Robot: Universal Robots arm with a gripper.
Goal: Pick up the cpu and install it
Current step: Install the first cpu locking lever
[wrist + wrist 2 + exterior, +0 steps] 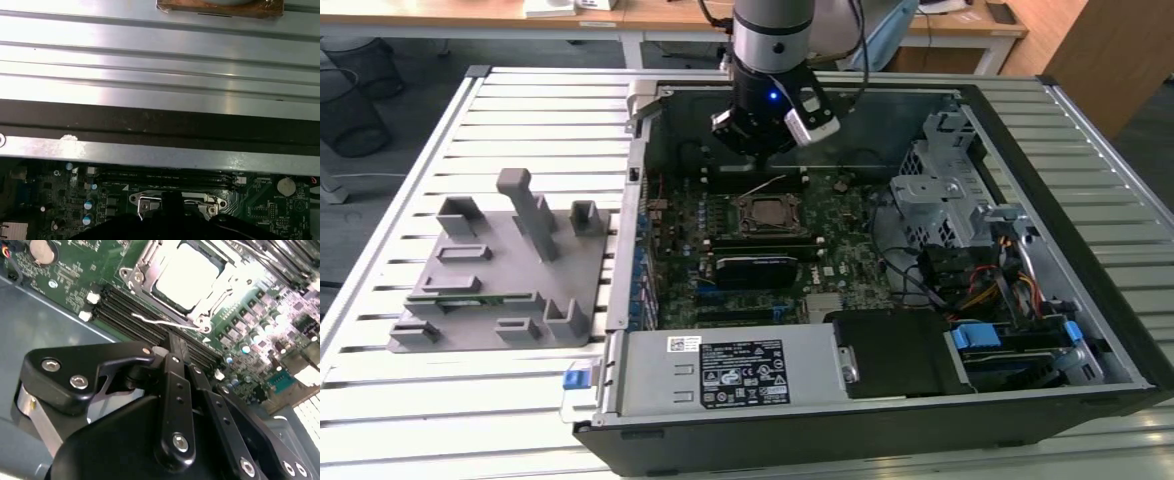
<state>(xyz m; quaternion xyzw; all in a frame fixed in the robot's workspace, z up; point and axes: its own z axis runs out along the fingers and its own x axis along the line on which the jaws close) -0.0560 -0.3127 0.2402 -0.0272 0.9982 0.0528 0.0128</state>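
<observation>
The arm [771,28] is a silver-grey tube with a dark band. It ends in a black wrist block [754,110] with a small blue light [775,97] and pale brackets [814,125]. Black cables [865,50] trail off it. In the second wrist view, the gripper [174,347] has glossy black linkage bars [175,405] pinned with silver screws [79,382].

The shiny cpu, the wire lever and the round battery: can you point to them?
cpu [187,275], second wrist view, middle of its silvery top.
wire lever [165,322], second wrist view, midway along the thin wire.
round battery [42,251], second wrist view, its flat face.
</observation>
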